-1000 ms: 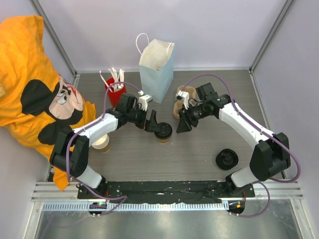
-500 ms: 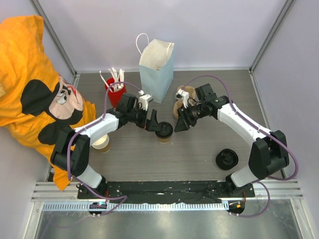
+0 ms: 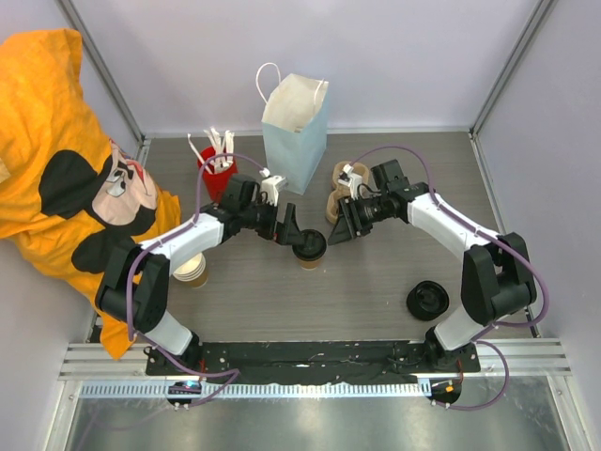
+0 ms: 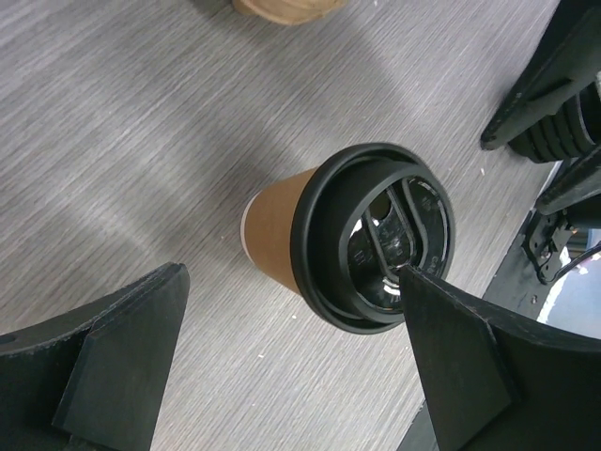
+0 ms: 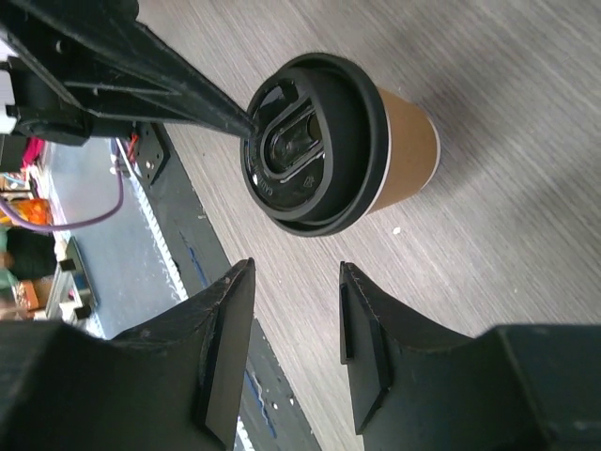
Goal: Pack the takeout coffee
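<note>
Standing upright on the desk [image 3: 244,301], the takeout coffee [image 3: 308,248] sits near the middle of the surface, in front of the pale blue paper bag [image 3: 294,132] and between the two arms. Its long axis is vertical: black lid [image 4: 376,235] on top, brown paper wall exposed below.

Left fingers [image 3: 288,228]: spread wide, holding nothing. They reach in from the cup's left-rear side, angled downward. In the left wrist view the cup lies straight ahead of the gap but not yet fully inside it. One fingertip [image 4: 418,282] sits at the lid rim, touching it or just short of it; which cannot be told. The other fingertip stands well off the paper wall, with bare desk between.

Right fingers [image 3: 340,231]: partly apart, nothing between them. They sit on the cup's right side, near but not touching. In the right wrist view the cup lies ahead of the gap, clear of both tips, and the gap looks narrower than the lid.

Assessment: the left arm is the nearer and has the wider opening, so the grasp appears to be its job. The coming move turns on depth and height: the cup should sit deeper between the left fingers, with contact on the paper wall below the lid. Pressure from the tip at the rim could tilt the cup or loosen the lid.
</note>
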